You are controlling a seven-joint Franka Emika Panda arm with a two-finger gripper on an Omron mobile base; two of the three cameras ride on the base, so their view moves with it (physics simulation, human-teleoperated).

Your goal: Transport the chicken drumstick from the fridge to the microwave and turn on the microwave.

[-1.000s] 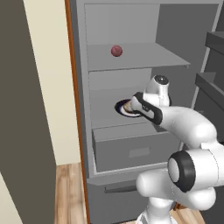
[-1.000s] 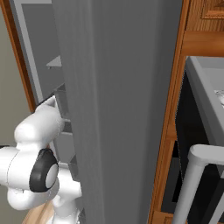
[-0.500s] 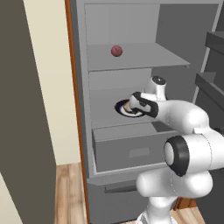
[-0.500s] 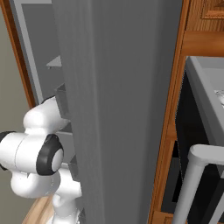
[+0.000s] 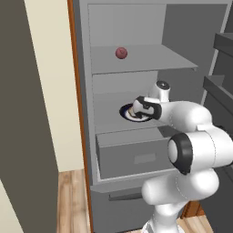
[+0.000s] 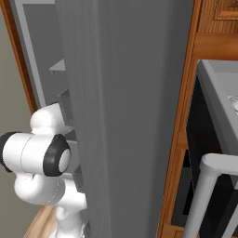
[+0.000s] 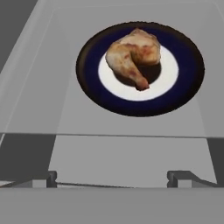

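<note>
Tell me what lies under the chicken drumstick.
The chicken drumstick lies on a plate with a dark blue rim and a white ring around a dark centre, on a grey fridge shelf. The plate's centre beneath the meat is covered.

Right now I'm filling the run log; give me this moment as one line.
phase: reaching | end effector: open, empty | chicken drumstick: on plate, middle shelf of fridge | untouched

chicken drumstick point(image 7: 132, 56): golden-brown, lumpy, lying on a dark-rimmed plate point(image 7: 188, 92) with a white ring around a dark centre.
fridge point(image 5: 182, 41): grey, open; plate sits on its middle shelf, above a drawer.
</note>
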